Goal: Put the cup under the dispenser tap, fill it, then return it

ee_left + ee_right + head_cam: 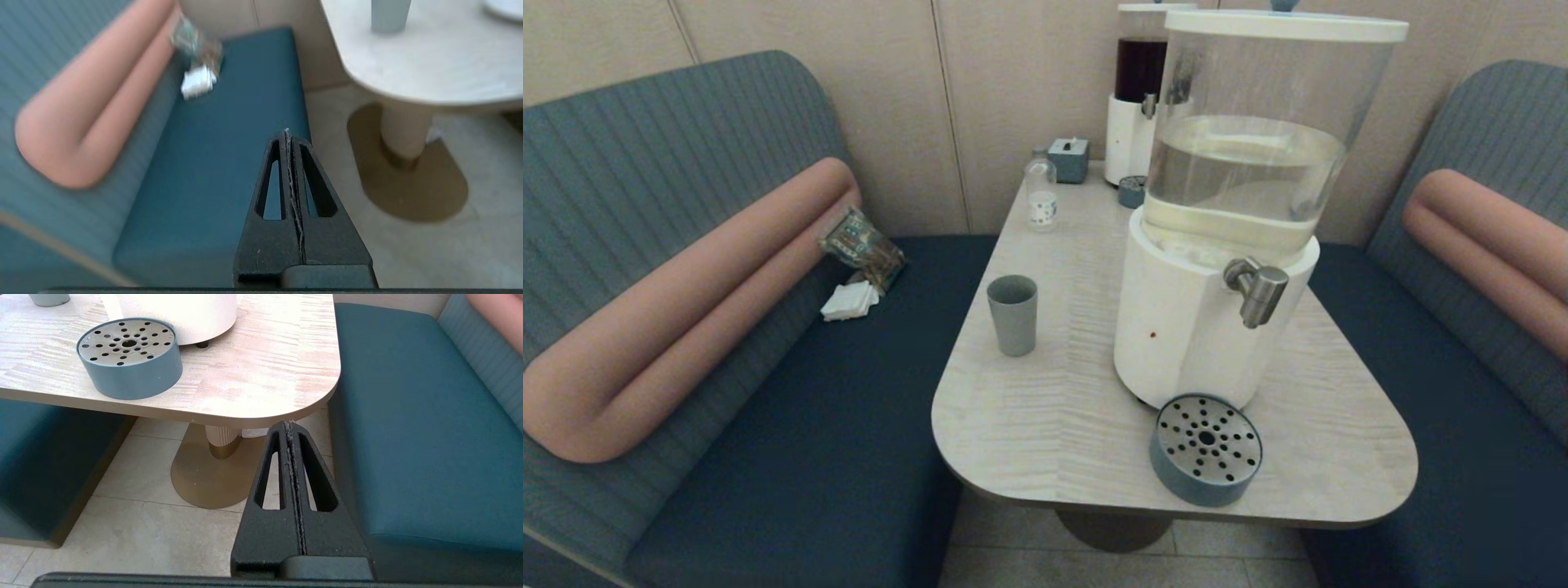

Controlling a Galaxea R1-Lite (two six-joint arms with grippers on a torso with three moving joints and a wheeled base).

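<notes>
Cup [1013,314] upright on the pale wood table [1045,425], toward its left side, well back from the rounded front edge and near the left edge. Open tabletop in front of it and between it and the large dispenser [1217,245] to its right. Dispenser tap [1258,290] jutting out over the drip tray, spout turned down, no cup beneath it. Perforated drip tray [1205,449] set just in front of the white base, near the front edge, beneath the tap. Farther back: small clear bottle [1041,194], tissue box [1068,159], slim dispenser with dark liquid [1137,90]. Left gripper [288,134] low beside the table over the bench seat [229,163], jaws pressed together, cup well apart from it. Right gripper [289,426] below the table's front corner, jaws likewise together, empty.
</notes>
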